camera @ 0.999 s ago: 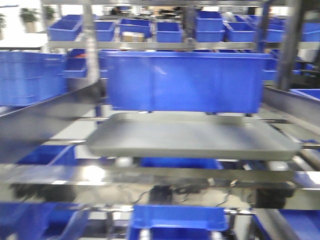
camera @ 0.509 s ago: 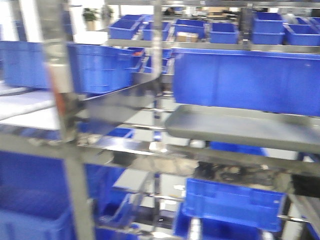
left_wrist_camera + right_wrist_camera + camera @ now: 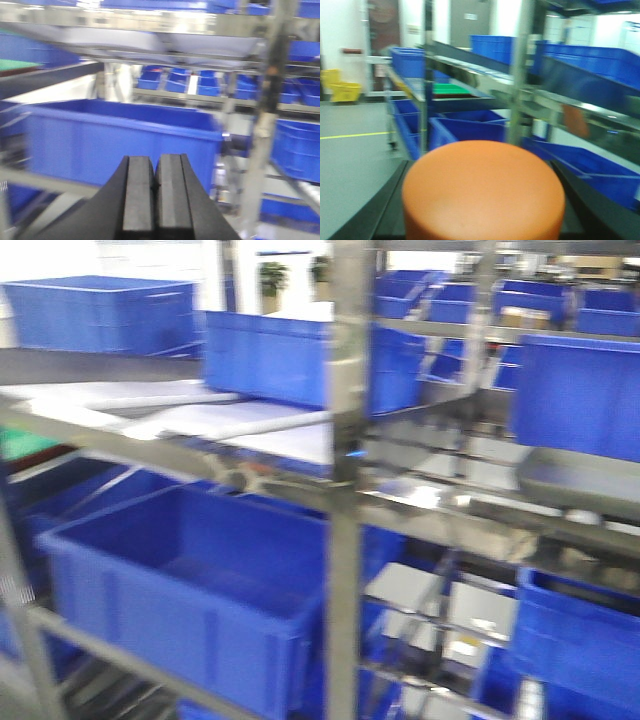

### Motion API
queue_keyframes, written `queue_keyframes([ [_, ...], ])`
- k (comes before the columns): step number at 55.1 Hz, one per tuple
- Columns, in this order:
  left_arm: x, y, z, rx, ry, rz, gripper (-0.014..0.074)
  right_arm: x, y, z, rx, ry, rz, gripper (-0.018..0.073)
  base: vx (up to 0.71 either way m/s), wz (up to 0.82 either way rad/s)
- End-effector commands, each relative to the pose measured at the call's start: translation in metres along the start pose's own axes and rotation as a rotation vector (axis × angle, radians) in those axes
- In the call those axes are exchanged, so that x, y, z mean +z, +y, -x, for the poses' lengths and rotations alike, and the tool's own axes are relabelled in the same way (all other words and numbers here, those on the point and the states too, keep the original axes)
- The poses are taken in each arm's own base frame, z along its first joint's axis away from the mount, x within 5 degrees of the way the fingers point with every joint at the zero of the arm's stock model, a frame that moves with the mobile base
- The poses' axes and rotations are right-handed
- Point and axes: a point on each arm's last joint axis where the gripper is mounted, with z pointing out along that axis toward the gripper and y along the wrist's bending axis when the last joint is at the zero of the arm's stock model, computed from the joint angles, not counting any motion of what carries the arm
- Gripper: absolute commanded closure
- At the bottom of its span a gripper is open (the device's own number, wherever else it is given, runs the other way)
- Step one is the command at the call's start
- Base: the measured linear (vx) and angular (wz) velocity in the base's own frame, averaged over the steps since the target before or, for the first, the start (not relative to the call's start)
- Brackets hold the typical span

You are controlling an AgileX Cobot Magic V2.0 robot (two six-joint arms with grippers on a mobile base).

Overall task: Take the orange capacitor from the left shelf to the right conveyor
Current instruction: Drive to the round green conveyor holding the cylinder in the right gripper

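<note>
I saw the right gripper [image 3: 483,212] clamped around the orange capacitor [image 3: 483,190], while the left gripper [image 3: 155,167] held its jaws pressed together, empty, facing a blue bin [image 3: 120,137].

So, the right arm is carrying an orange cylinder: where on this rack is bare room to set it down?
The grey tray at right, under a blue bin, looks bare in the part shown. The large open bin at lower left looks empty. White sheets left of the steel post look bare too. Farther back, bins crowd the shelves.
</note>
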Motion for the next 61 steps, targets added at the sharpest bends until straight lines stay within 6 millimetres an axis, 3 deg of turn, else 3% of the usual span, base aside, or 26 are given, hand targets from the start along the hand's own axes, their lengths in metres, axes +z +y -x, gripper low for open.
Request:
queue_keyframes([
  [1, -0.0022, -0.002, 0.0177, -0.011, -0.115, -0.017, 0.0603, -0.0008, -0.0015, 0.0168, -0.007, -0.11, -0.012, 0.0567, -0.14, 0.65],
  [61, -0.0022, -0.002, 0.0177, -0.011, -0.115, -0.017, 0.0603, -0.0008, -0.0015, 0.0168, -0.007, -0.11, -0.013, 0.0567, -0.01, 0.68],
])
